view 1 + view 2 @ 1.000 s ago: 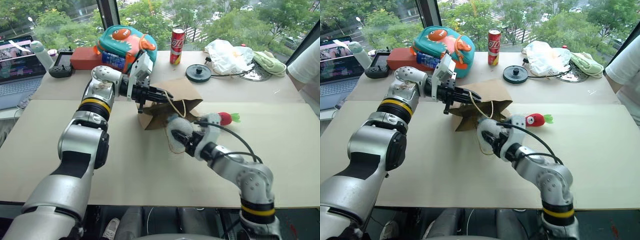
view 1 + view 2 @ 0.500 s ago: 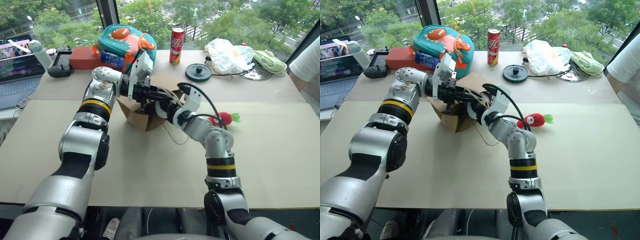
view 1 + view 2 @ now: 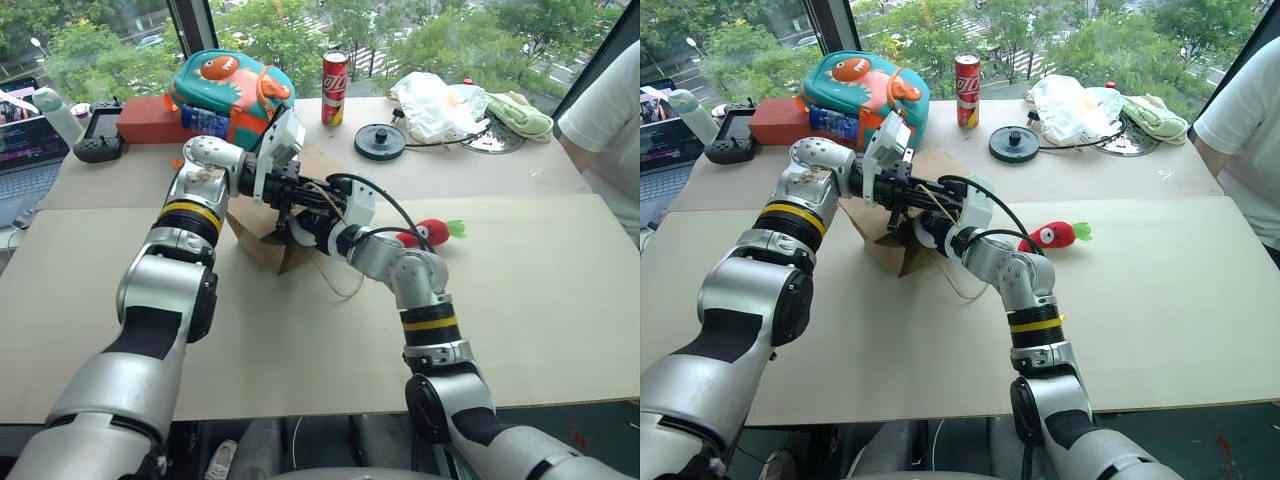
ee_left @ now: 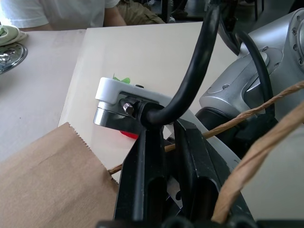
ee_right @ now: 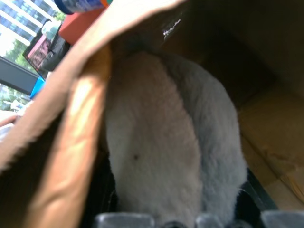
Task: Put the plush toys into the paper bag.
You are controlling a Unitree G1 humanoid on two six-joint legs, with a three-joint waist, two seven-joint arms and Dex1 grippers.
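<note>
The brown paper bag lies on its side on the table, mouth facing right. My left gripper is shut on its upper rim by the tan cord handle and holds the mouth up. My right gripper reaches into that mouth, shut on the whitish-grey plush ball, which sits inside the bag walls. The red chili plush toy with its green stem lies on the table to the right of the bag, untouched.
At the back stand a teal dinosaur backpack, a red can, a black round disc, a white plastic bag and a green cloth. A laptop sits far left. A person's sleeve is at the right.
My right gripper carried the grey ball from the table in front of the bag forward and left into the bag's mouth. The left gripper kept its hold. The camera view shifted slightly.
</note>
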